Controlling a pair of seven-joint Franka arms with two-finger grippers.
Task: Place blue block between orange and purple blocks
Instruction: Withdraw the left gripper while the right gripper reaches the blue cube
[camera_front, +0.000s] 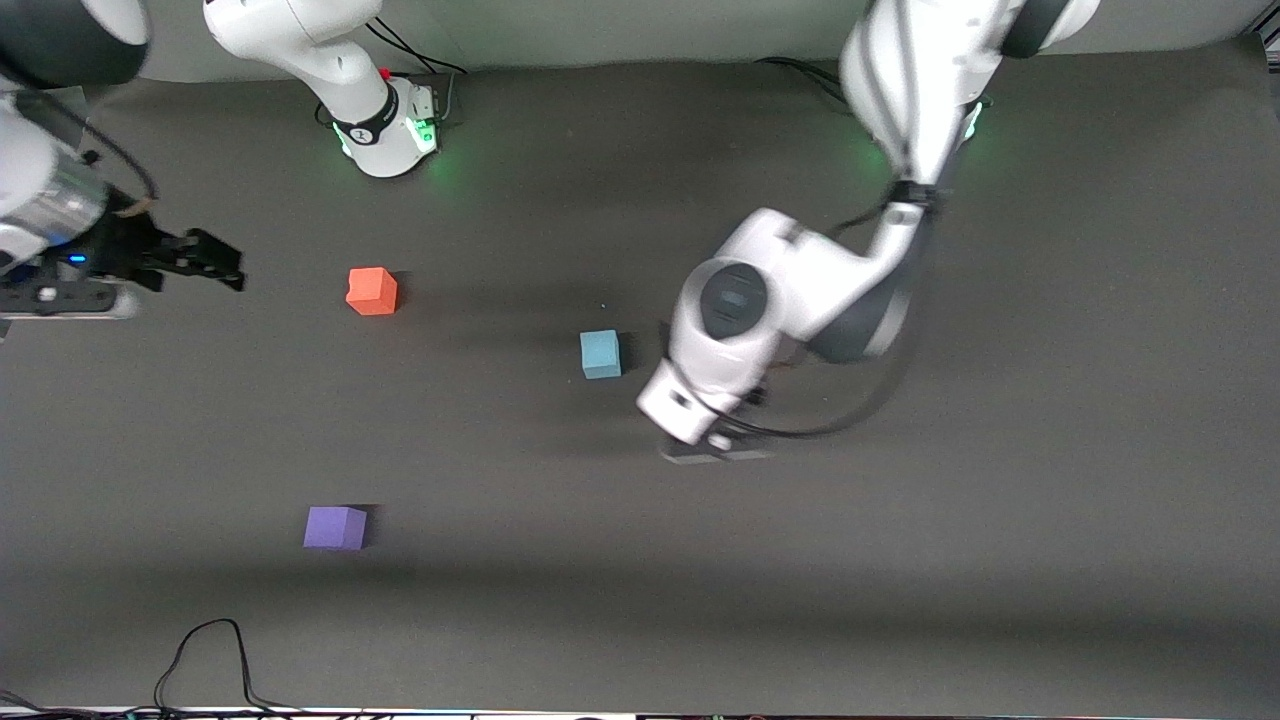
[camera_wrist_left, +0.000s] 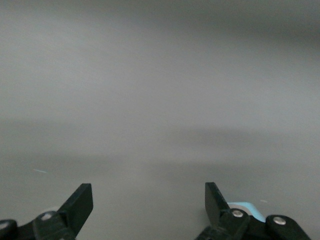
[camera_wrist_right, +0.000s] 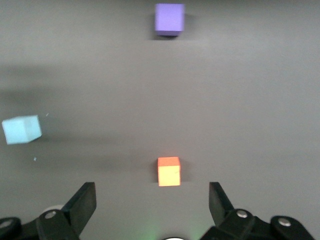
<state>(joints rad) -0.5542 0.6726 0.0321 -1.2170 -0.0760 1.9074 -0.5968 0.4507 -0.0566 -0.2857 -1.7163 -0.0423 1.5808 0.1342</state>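
The blue block (camera_front: 600, 353) sits on the dark table near its middle. The orange block (camera_front: 372, 291) sits toward the right arm's end, farther from the front camera. The purple block (camera_front: 335, 527) sits nearer the camera than the orange one. My left gripper (camera_wrist_left: 148, 200) is open and empty, high over bare table beside the blue block, whose corner (camera_wrist_left: 247, 209) shows past one finger. In the front view the left arm's hand (camera_front: 715, 345) hides its fingers. My right gripper (camera_front: 215, 262) is open and empty, and moves over the table's right-arm end. Its wrist view shows the orange block (camera_wrist_right: 169, 171), purple block (camera_wrist_right: 169, 18) and blue block (camera_wrist_right: 21, 129).
The table is a dark grey mat (camera_front: 900, 560). The right arm's base (camera_front: 385, 125) stands at the table's back edge. A black cable (camera_front: 215, 660) loops onto the edge nearest the camera.
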